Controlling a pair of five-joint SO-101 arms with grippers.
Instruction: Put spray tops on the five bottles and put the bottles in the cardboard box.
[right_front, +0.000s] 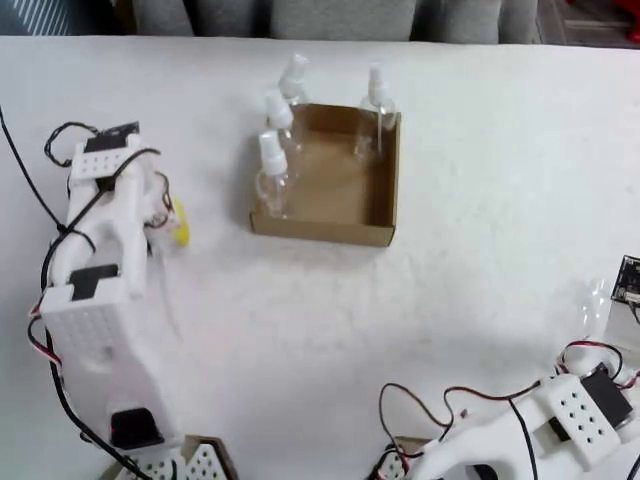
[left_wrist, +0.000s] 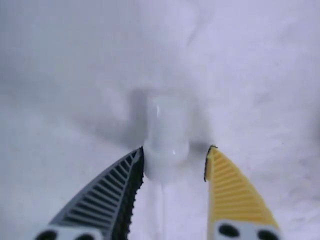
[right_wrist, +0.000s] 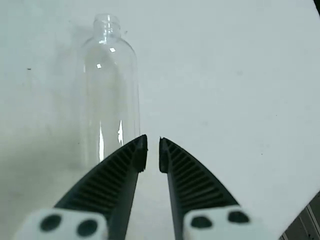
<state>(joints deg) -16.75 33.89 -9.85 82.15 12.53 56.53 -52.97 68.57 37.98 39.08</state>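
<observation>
Where ribbed left pincer (left_wrist: 175, 150) straddles spray top (left_wrist: 165, 125), smooth white cylinder

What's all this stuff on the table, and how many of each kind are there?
Bottles with spray tops: 4
Bottle without a top: 1
Loose spray top: 1
Cardboard box: 1
Total: 7

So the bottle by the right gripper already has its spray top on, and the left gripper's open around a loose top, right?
No: the right wrist view shows that bottle with a bare, open neck. The left gripper part holds.
</observation>
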